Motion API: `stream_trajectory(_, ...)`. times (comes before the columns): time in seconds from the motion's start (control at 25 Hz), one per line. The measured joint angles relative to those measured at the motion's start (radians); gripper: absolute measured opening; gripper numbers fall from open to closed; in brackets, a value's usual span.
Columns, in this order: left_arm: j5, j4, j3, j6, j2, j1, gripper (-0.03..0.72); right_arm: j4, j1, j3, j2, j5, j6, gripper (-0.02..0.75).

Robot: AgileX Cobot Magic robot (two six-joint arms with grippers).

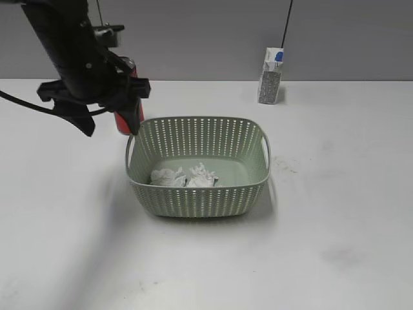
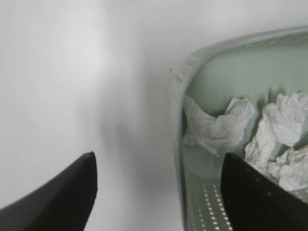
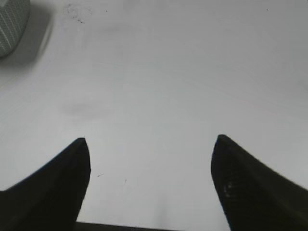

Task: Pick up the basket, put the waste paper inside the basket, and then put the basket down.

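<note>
The pale green basket (image 1: 199, 194) rests on the white table, with white crumpled waste paper wads (image 1: 184, 176) inside. My left gripper (image 1: 110, 123) is open and empty, above the basket's left rim. In the left wrist view the jaws (image 2: 158, 163) straddle the basket rim (image 2: 177, 144), one finger outside over the table, one over the inside, and the paper wads (image 2: 216, 127) lie on the basket floor. My right gripper (image 3: 150, 147) is open and empty over bare table; it does not show in the exterior view. A basket corner (image 3: 10, 24) shows at top left of the right wrist view.
A red can (image 1: 126, 119) stands behind the basket's left rear corner, partly hidden by my left arm. A white-and-blue carton (image 1: 271, 76) stands upright at the back right of the table.
</note>
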Motion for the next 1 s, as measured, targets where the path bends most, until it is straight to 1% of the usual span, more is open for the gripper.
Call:
stream_trajectory(0.12,0.032,0.036,-0.002,0.029,-0.065,0.024,0.604,0.000,0.000,0.009,-0.059,0.002,0.002,0.592)
stream_trajectory(0.32,0.092,0.133,-0.002,0.073,-0.174,0.068,0.594,0.000,0.000,0.009,-0.131,0.002,0.004,0.591)
stream_trajectory(0.52,0.148,0.170,-0.002,0.134,-0.276,0.154,0.592,0.000,0.000,0.009,-0.191,0.002,0.005,0.591)
stream_trajectory(0.68,0.160,0.179,0.005,0.167,-0.351,0.226,0.592,0.000,0.000,0.009,-0.205,0.002,0.007,0.591)
stream_trajectory(0.84,0.160,0.199,0.079,0.196,-0.453,0.276,0.592,0.000,0.000,0.009,-0.205,0.002,0.007,0.591)
stream_trajectory(0.92,0.160,0.220,0.144,0.204,-0.510,0.298,0.591,0.000,0.000,0.009,-0.205,0.002,0.007,0.591)
stream_trajectory(1.0,0.157,0.226,0.235,0.216,-0.579,0.316,0.592,0.000,0.000,0.009,-0.205,0.002,0.007,0.591)
